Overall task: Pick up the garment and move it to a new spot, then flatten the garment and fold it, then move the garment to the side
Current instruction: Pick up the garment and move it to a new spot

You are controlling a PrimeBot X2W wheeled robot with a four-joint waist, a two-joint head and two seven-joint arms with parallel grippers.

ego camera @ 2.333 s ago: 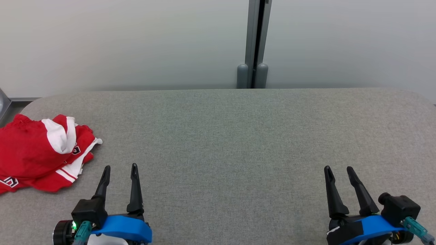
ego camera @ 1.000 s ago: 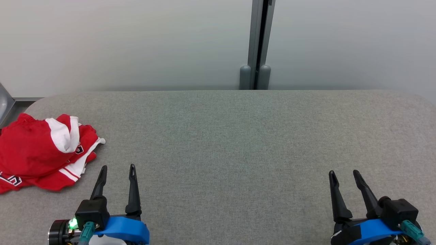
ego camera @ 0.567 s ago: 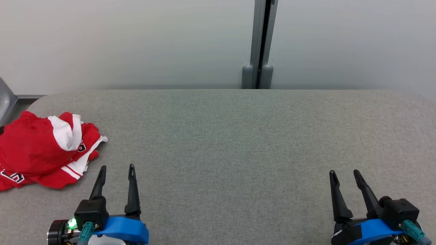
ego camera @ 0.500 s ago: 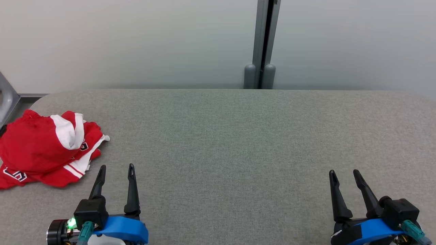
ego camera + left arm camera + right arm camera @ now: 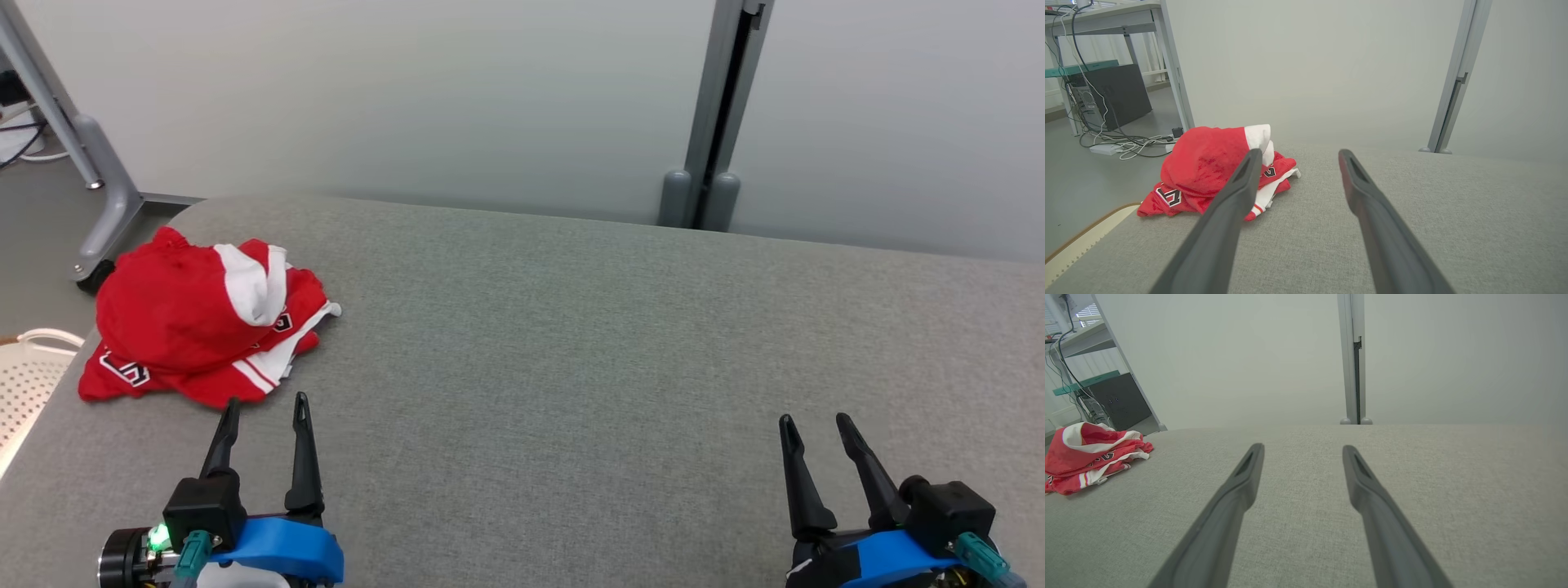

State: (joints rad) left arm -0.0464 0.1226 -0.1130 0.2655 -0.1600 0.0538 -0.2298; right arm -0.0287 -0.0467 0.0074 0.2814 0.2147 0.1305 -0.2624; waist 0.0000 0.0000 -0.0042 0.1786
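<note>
Head view: left fingers (image 5: 304, 449) and right fingers (image 5: 798, 474) spread, empty. Red garment (image 5: 188, 327) heaped at tabletop (image 5: 571, 343) corner; a clumsy nudge could push it off.

grey fabric-covered table (image 5: 571, 343), a crumpled red-and-white garment (image 5: 200, 322) at its far left corner

You have a surface (image 5: 571, 367) covered in grey woven cloth, matt and slightly coarse. The garment (image 5: 171, 318) is soft red-and-white cloth, possibly a fine mesh; the weave is too blurred to confirm. The left gripper (image 5: 267, 400) and right gripper (image 5: 814, 418) show matt dark plastic fingers on smooth blue plastic mounts.
</note>
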